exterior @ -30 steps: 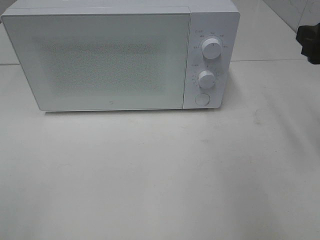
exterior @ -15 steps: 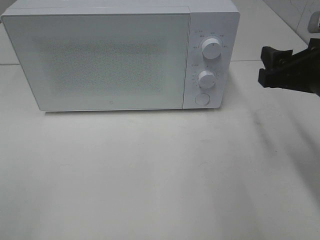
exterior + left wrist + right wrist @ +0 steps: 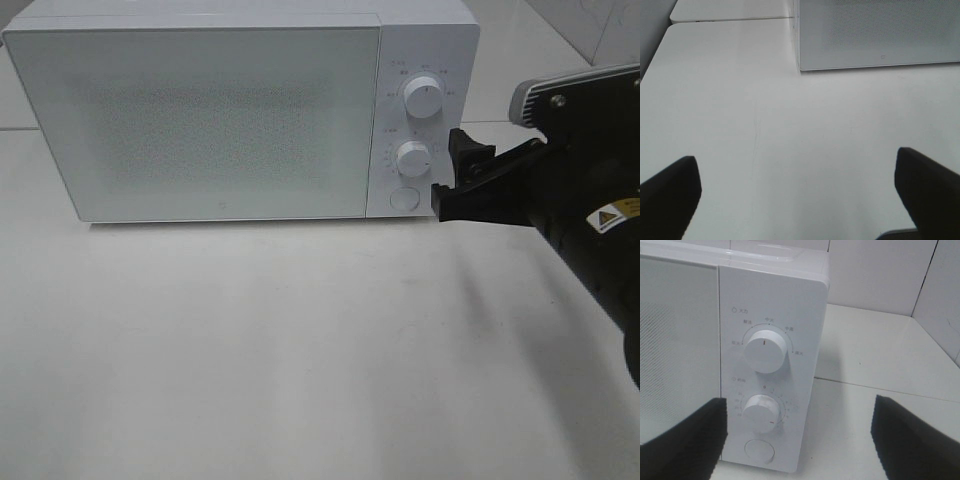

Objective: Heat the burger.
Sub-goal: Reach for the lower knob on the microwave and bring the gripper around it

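Jaws gape empty on both arms; with your right gripper (image 3: 447, 170) facing the microwave (image 3: 200, 120), you likely press its round button (image 3: 403, 198) next.

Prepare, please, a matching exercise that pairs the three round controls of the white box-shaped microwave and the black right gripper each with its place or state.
Things:
1. upper white round dial
2. lower white round dial
3. white round push button
4. black right gripper

Places or states:
a. lowest control on the front of the white microwave
b. open, just right of the microwave
c. red mark pointing straight up
d. between the other two controls

Pairs: 1-c, 2-d, 3-a, 4-b.
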`<state>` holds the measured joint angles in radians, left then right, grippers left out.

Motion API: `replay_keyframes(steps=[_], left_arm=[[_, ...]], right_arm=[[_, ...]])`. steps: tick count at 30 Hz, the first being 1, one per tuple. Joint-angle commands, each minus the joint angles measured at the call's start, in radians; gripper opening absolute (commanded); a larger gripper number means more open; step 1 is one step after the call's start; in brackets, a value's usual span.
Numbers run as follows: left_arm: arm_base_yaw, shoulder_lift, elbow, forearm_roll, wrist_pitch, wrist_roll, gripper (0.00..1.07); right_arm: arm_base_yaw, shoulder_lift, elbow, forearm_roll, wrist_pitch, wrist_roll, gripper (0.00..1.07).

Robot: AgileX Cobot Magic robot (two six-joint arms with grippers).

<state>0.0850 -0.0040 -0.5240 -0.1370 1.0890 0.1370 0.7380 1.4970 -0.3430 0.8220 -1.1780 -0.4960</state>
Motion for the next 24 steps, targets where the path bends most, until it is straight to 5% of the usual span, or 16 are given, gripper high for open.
replay_keyframes(steps=[1,7,24], left_arm=[[-0.005,-0.025,0.003,-0.011,-0.013,-0.006,0.98],[-0.005,-0.025,0.003,-0.011,-0.013,-0.006,0.98],[-0.005,-0.025,0.003,-0.010,-0.013,-0.006,0.98]], right_arm=[[0.077,0.048,-0.002,0.099,-0.101,-0.006,0.76],[0.154,0.131,-0.034,0.170,-0.141,-0.005,0.76],[0.161,0.211,-0.069,0.190,-0.136,0.055,0.76]])
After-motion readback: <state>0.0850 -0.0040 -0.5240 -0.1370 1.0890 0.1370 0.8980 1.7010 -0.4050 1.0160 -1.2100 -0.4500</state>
